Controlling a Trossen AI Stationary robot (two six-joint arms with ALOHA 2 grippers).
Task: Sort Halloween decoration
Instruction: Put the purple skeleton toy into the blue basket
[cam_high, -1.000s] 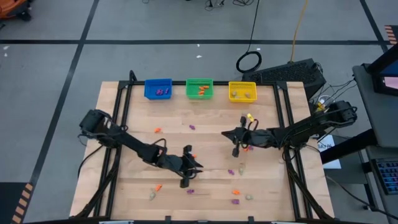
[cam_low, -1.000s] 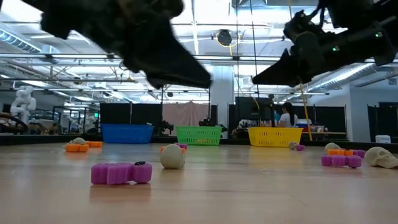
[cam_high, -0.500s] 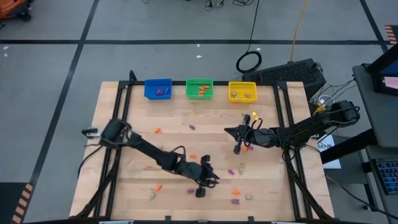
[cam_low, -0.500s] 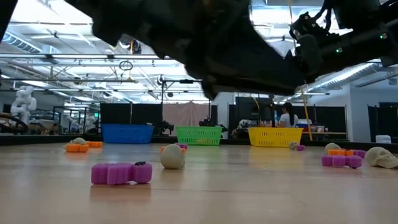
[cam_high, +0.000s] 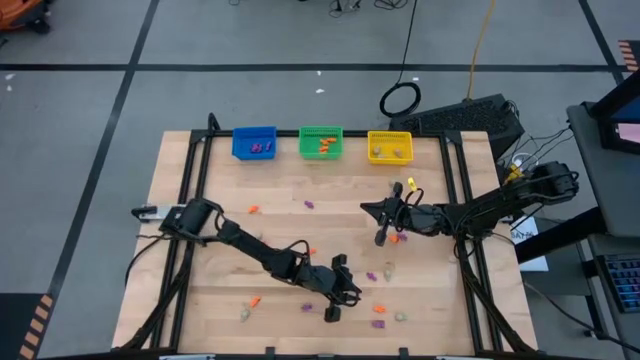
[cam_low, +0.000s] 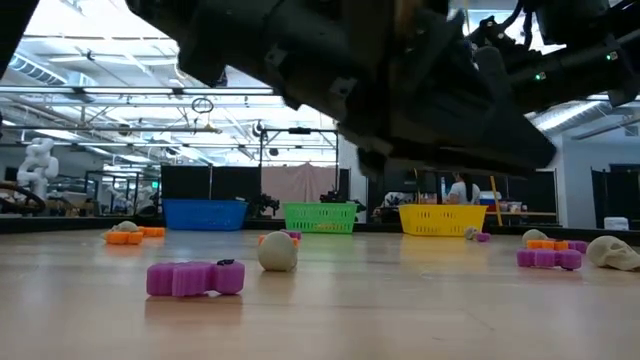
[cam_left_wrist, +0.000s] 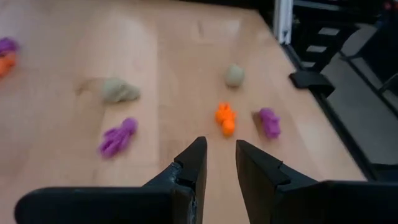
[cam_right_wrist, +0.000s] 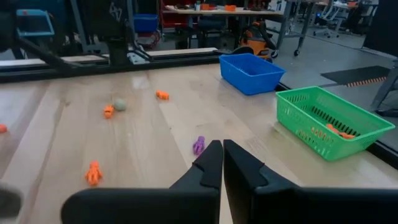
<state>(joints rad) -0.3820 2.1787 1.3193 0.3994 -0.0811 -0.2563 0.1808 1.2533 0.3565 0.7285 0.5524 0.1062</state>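
We find the left pincer (cam_left_wrist: 216, 163) partly spread and empty above the surface (cam_high: 220, 200). Just ahead of its tips lies an orange trinket (cam_left_wrist: 225, 118), with a purple trinket (cam_left_wrist: 269, 122) beside it. The left arm is nearer. The right pincer (cam_right_wrist: 217, 163) is pressed together, empty. Trinket shapes blur, so long axes are unclear

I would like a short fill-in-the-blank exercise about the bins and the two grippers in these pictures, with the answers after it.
1. Between the blue bin and the yellow bin stands the ____ bin.
2. The right gripper has its fingers ____.
3. The left gripper hovers with a gap between its fingers, just short of an ____ trinket that lies beside a purple trinket.

Missing words: green; shut; orange
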